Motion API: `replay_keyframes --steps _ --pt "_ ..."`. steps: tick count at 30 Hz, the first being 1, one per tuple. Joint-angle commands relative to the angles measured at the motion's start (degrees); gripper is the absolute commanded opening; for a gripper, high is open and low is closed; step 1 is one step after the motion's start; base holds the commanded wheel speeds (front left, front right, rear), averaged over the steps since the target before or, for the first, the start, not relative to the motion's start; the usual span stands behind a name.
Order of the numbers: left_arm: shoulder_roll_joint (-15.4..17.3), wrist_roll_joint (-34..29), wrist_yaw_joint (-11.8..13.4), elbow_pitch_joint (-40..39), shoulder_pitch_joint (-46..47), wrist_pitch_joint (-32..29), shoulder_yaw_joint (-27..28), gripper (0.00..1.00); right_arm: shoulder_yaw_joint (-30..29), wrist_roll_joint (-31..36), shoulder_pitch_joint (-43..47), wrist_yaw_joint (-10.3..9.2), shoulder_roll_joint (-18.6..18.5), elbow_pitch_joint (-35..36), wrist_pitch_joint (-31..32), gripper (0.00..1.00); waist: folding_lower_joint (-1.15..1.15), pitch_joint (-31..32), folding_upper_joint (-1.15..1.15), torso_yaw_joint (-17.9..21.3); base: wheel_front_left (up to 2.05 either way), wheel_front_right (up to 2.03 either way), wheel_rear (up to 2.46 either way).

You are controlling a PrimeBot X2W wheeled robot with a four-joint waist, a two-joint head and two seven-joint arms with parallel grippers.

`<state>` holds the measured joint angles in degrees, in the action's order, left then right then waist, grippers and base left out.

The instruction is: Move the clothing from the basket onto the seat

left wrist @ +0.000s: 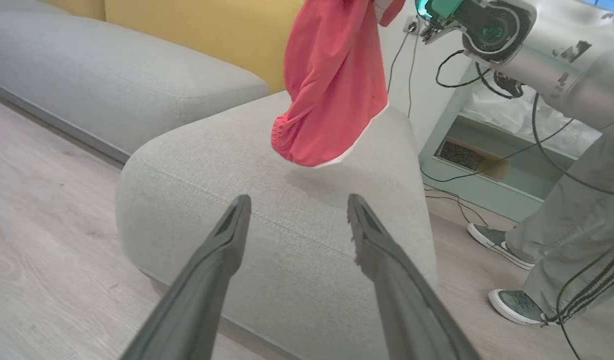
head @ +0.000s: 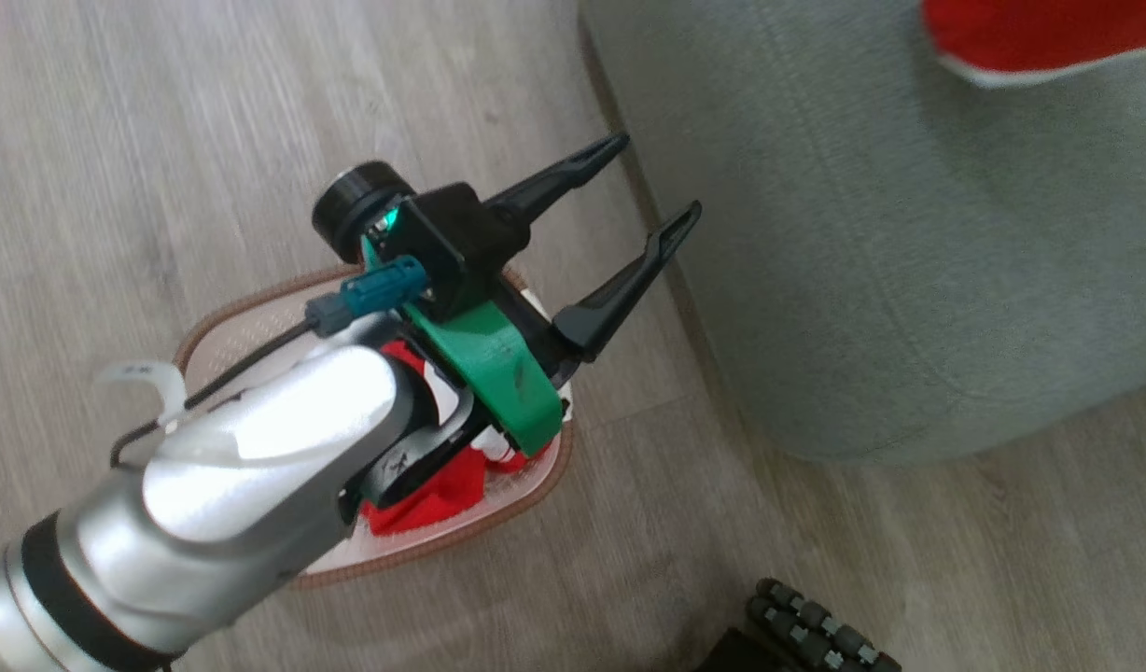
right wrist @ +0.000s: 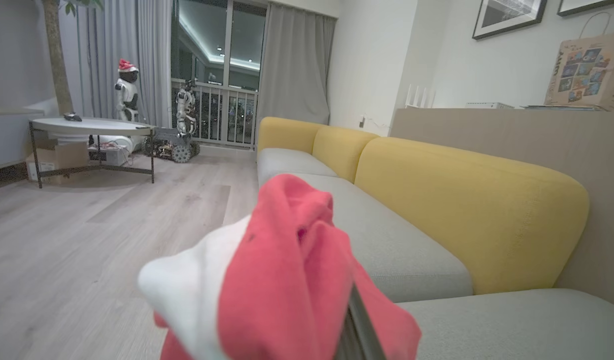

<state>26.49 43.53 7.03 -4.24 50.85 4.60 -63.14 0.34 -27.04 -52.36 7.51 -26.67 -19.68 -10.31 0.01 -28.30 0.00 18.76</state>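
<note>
**A:** Left side?

**B:** Left gripper (head: 657, 175) holds nothing and its jaws are wide apart. It hangs over the basket (head: 242, 331), fingers aimed at the seat (head: 909, 261) edge.

**A:** Right?

**B:** Right gripper (right wrist: 312, 250) is up above the seat, wrapped in the garment (left wrist: 332, 85). One finger (right wrist: 356, 320) shows under the cloth and the other is hidden. The cloth hangs from the tips, so the jaws look clamped on it.

**A:** Garment on the seat?

**B:** It hangs over the seat top, with its shadow on the cushion below. The low hem is close to the fabric, but I can't tell whether they touch.

**A:** Basket?

**B:** On the floor (head: 162, 140) near the seat's rounded corner, not touching it. It has more clothing (head: 433, 499) inside, red and white, mostly behind the left arm.

**A:** Anything else?

**B:** A person's legs (left wrist: 567, 215) in grey shoes (left wrist: 517, 306), standing on the floor beside the seat, under the right arm. There's a yellow-backed sofa (right wrist: 462, 200) next to the seat.
</note>
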Motion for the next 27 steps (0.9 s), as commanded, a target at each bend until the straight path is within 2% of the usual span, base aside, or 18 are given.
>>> replay_keyframes --steps 1,6,15,22,27 --pt "1.2 -0.7 -0.2 -2.2 2.4 -0.2 2.5 1.0 -0.6 0.6 -1.4 -0.02 -1.8 1.0 0.1 0.0 -0.01 -2.2 0.0 -1.8 0.0 0.0 0.0" --pt "1.5 -0.8 -0.5 -2.4 3.5 -0.3 2.7 1.0 -3.3 4.8 -4.5 -0.02 -3.2 -4.3 1.1 0.0 -0.01 -4.9 0.0 -4.0 0.0 0.0 0.0" --pt "1.6 -0.6 -0.8 -1.9 3.3 0.9 3.0 1.0 -1.2 10.8 -5.0 -0.02 -0.1 -12.8 5.9 0.0 -0.01 -6.6 0.0 -6.9 0.0 0.0 0.0" --pt "1.8 -0.2 -0.8 -1.3 2.2 1.9 2.8 1.0 0.1 13.4 -4.4 -0.02 -0.4 -21.3 15.7 0.0 -0.01 -6.7 0.0 -8.6 0.0 0.0 0.0" --pt "1.8 0.2 -0.7 -0.8 2.1 2.5 3.1 1.0 0.9 13.0 -4.0 -0.02 -1.3 -23.9 20.9 0.0 -0.01 -5.8 0.0 -8.9 0.0 0.0 0.0"
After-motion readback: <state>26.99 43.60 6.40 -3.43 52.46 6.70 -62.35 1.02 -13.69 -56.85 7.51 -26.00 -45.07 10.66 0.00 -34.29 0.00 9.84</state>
